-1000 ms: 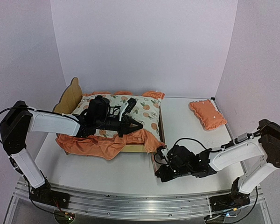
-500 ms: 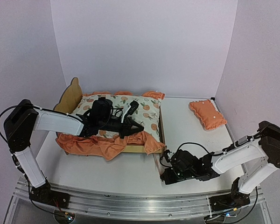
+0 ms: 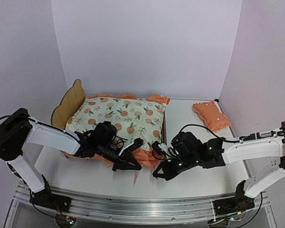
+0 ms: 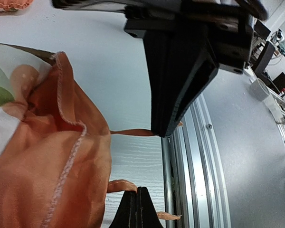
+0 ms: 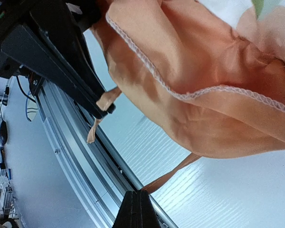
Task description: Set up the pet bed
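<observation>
Ribbons first: we see the left gripper [image 4: 137, 202] pinched tight on one orange ribbon [image 4: 118, 185] of the mattress pad [image 3: 118, 116], and the right gripper [image 5: 140, 206] clamped on a second ribbon [image 5: 173, 172] (both trailing from the pad's near hem). We find the pet bed [image 3: 69, 102] left of centre on the table [image 3: 190, 133], under that pad, with the pillow [image 3: 211, 115] well apart at far right.

Light plywood bed frame [image 3: 68, 102]: only the scalloped headboard and a rail sliver show; the rest lies under orange-print ruffled mattress pad [image 3: 118, 114]. Left claw [image 4: 137, 191], right claw [image 5: 137, 192]: bodies cut by wrist views' bottom edge; each pinches a thin orange fabric tie [image 4: 119, 184] just short of its loose end.
</observation>
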